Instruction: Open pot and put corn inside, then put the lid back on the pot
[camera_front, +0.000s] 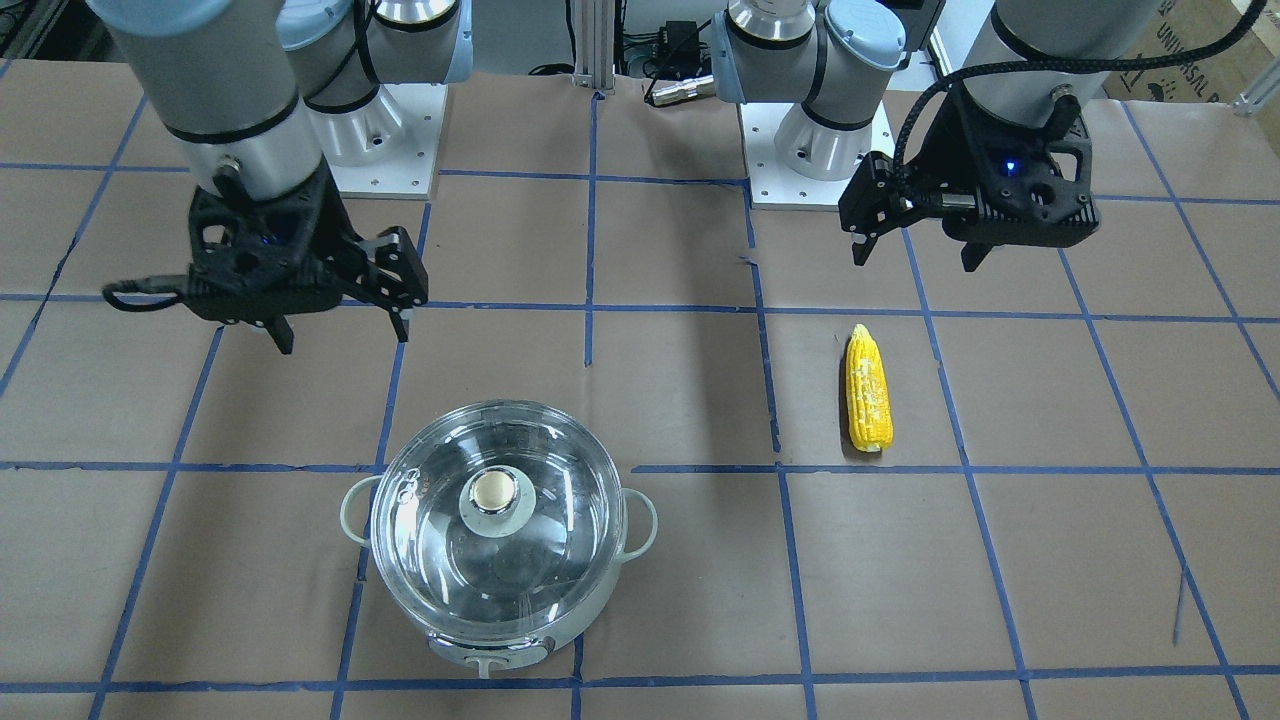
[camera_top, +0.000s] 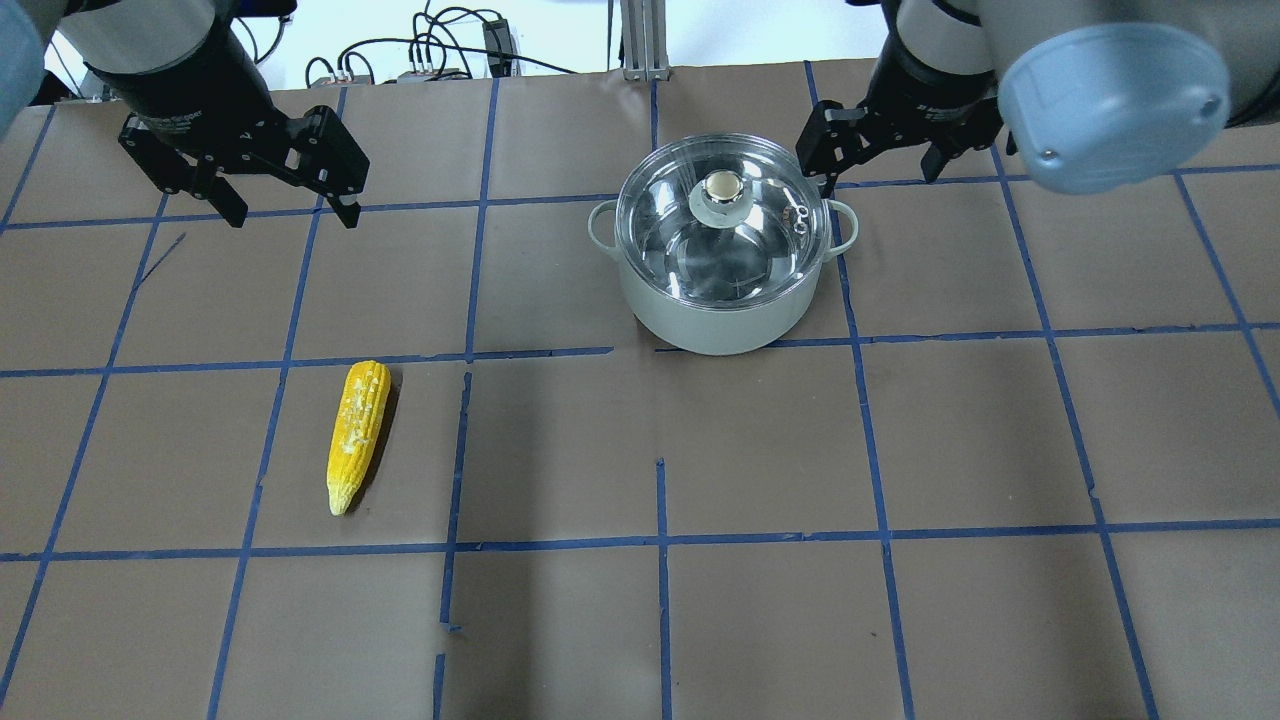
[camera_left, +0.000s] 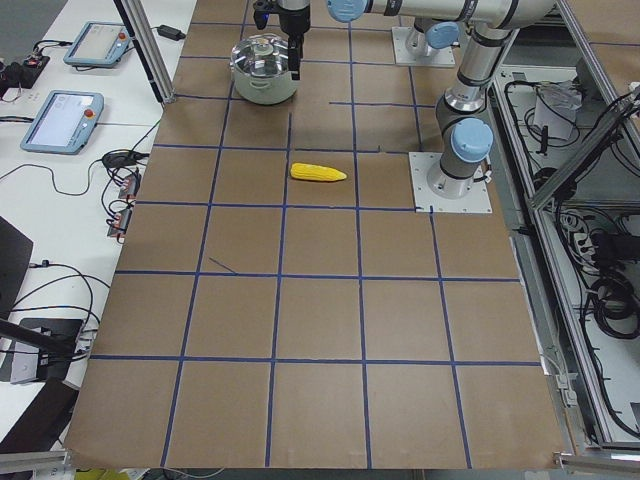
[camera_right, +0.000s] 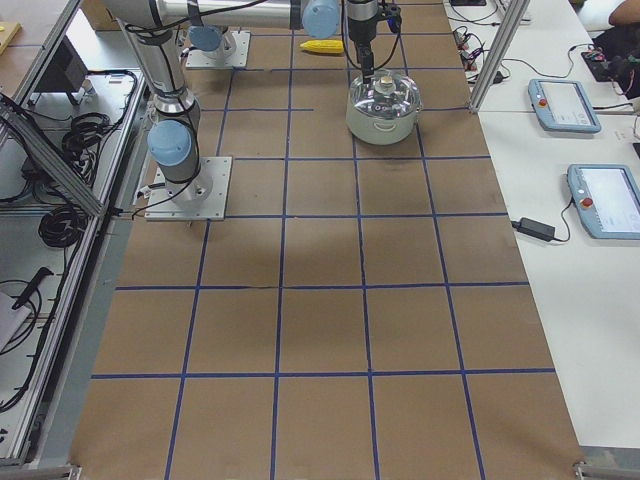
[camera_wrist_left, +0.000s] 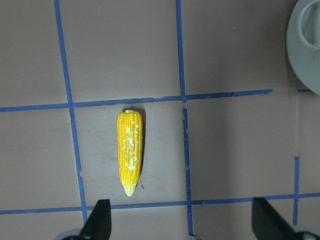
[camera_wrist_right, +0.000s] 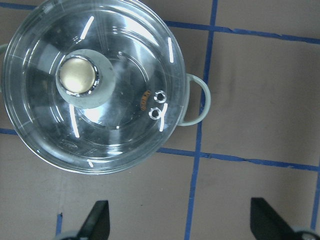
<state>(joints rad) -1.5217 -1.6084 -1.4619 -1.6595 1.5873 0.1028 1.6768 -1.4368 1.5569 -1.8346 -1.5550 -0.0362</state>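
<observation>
The pot stands on the brown table with the clear glass lid closed on it and the beige knob at its centre. The yellow corn lies flat on the table, apart from the pot. My left gripper is open and empty, above the table beyond the corn; its wrist view shows the corn just ahead of the fingers. My right gripper is open and empty, beside the pot's far right handle; its wrist view looks down on the lid and knob.
Blue tape lines cross the brown paper table cover. The arm base plates stand at the robot's edge of the table. Tablets and cables lie on a white side table past the pot.
</observation>
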